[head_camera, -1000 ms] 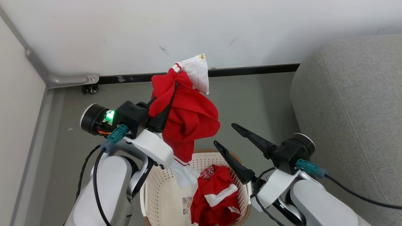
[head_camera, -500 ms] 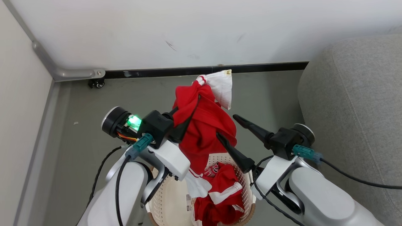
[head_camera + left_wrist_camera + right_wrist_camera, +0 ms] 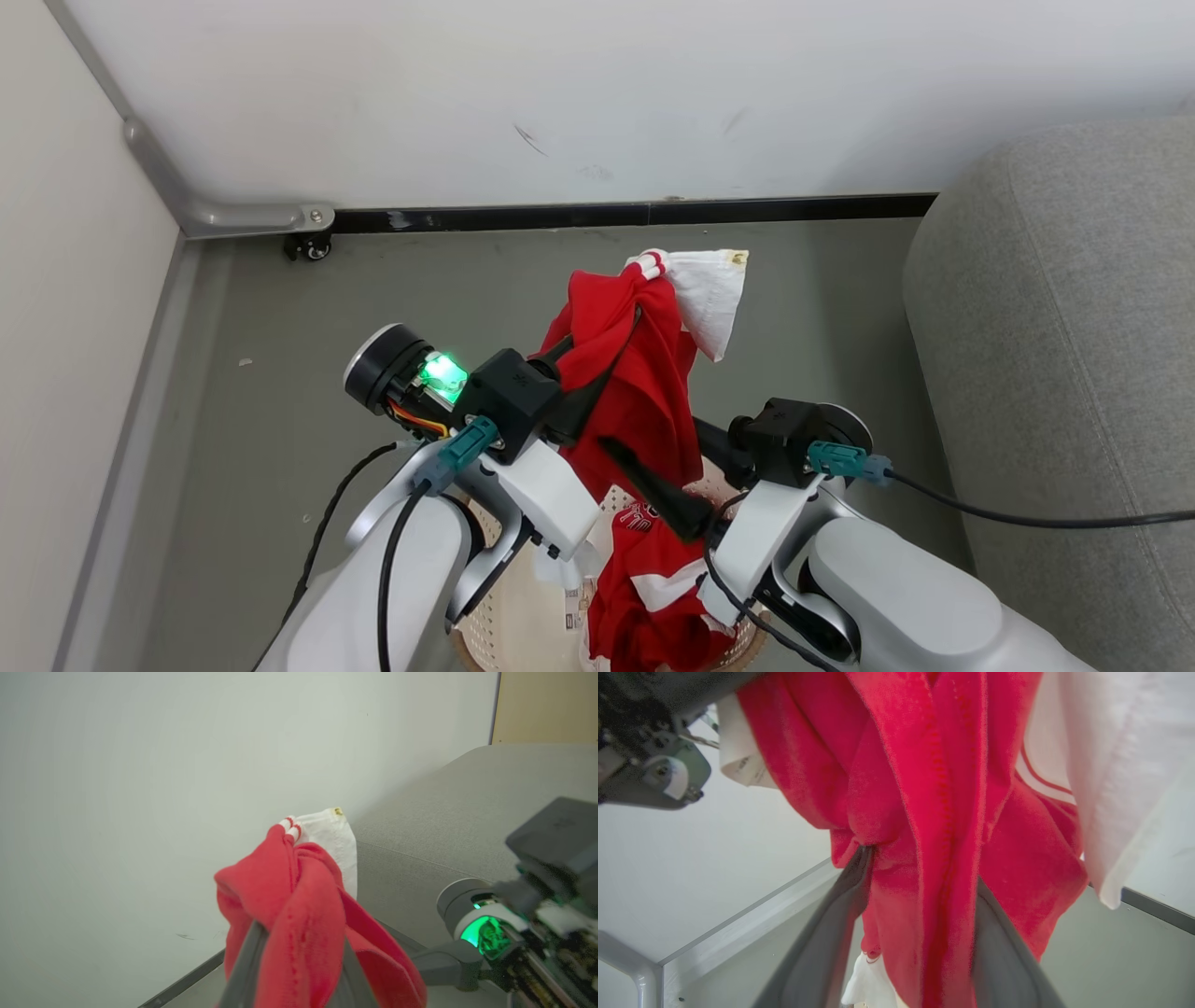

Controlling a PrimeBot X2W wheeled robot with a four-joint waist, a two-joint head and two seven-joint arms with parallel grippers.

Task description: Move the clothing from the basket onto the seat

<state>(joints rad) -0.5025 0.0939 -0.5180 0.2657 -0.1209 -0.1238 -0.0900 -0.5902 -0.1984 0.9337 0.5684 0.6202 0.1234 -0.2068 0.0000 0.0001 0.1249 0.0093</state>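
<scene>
White wall (image 3: 560, 84) and grey floor (image 3: 420, 280), grey seat (image 3: 1055, 327) at right, cream laundry basket (image 3: 512, 627) below with one red garment (image 3: 653, 588) inside, second red garment (image 3: 653, 383) pinched aloft over it by the left gripper (image 3: 605, 341), right gripper (image 3: 651, 434) with fingers spread astride its hanging cloth.

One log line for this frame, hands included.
left hand: shut on garment, lifted | right hand: open around garment | second garment: in basket

Red clothing (image 3: 644, 392), white trim — cream basket (image 3: 512, 627) — grey seat (image 3: 1055, 355).
</scene>
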